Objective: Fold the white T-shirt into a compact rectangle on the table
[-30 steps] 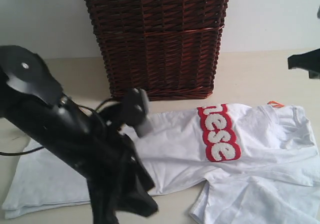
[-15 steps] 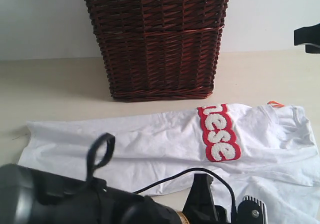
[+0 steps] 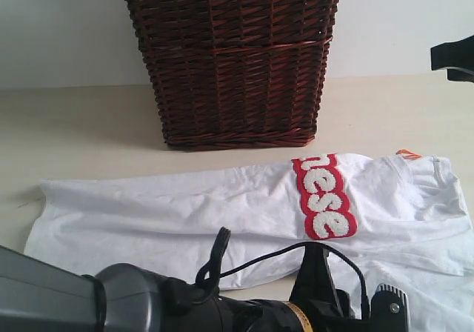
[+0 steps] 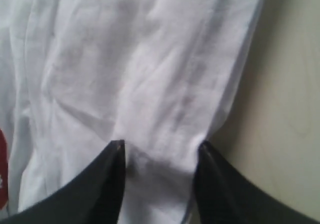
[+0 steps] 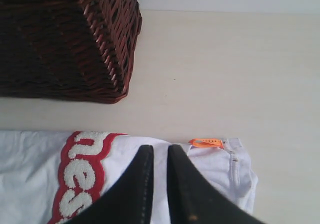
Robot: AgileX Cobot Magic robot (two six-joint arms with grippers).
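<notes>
A white T-shirt (image 3: 222, 206) is lying spread sideways across a pale beige table (image 3: 74, 124), just in front of a tall dark brown wicker basket (image 3: 233, 58) that is standing against a white wall (image 3: 59, 28). The shirt's hem end is pointing to the left of the exterior view and its neck to the right. A red band (image 3: 324, 196) with fluffy white letters is running across the chest, and a small orange tag (image 5: 206, 143) is showing at the neck edge. The cloth is lying mostly flat with soft wrinkles, and a sleeve is reaching toward the near right corner. The left arm (image 3: 148, 310) is filling the bottom of the exterior view, close to the camera. Its end effector (image 4: 160, 146) is pressing down at the shirt's edge beside bare table, its two dark fingers (image 4: 112, 174) standing partway apart with white fabric lying between them; whether they are pinching the cloth cannot be told. The right end effector (image 5: 160, 146) is hovering above the shirt near the neck, between the red band and the orange tag, its fingers drawn narrow with only a thin slit between them and holding nothing.
</notes>
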